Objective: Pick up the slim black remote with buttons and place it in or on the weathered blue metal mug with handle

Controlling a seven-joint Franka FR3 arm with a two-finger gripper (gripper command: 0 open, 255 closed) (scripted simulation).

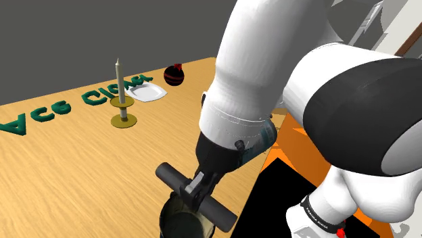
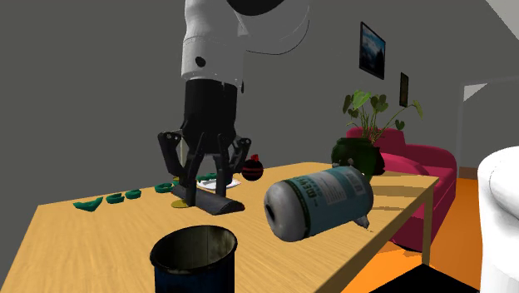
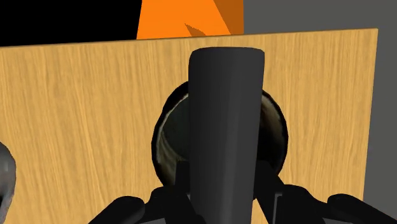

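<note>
Pincer (image 3: 226,186) clenched on the black remote (image 3: 226,108), remote held above the open mug (image 3: 167,130), mug near the worktop (image 1: 81,169) edge by the stand, wood-grain worktop, canister (image 2: 320,202) lying sideways, grey walls, orange floor (image 3: 172,22), red sofa (image 2: 420,162) beyond.

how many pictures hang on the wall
2. A larger picture hangs high on the wall, above the plant; a smaller one hangs lower, to its right in the second exterior view. More may be hidden.

Black gripper (image 1: 194,191) clamps remote (image 1: 170,175) (dark, slim bar) above mug (image 1: 165,215); candlestick (image 1: 122,101) and white plate (image 1: 149,92) stand well beyond.
</note>
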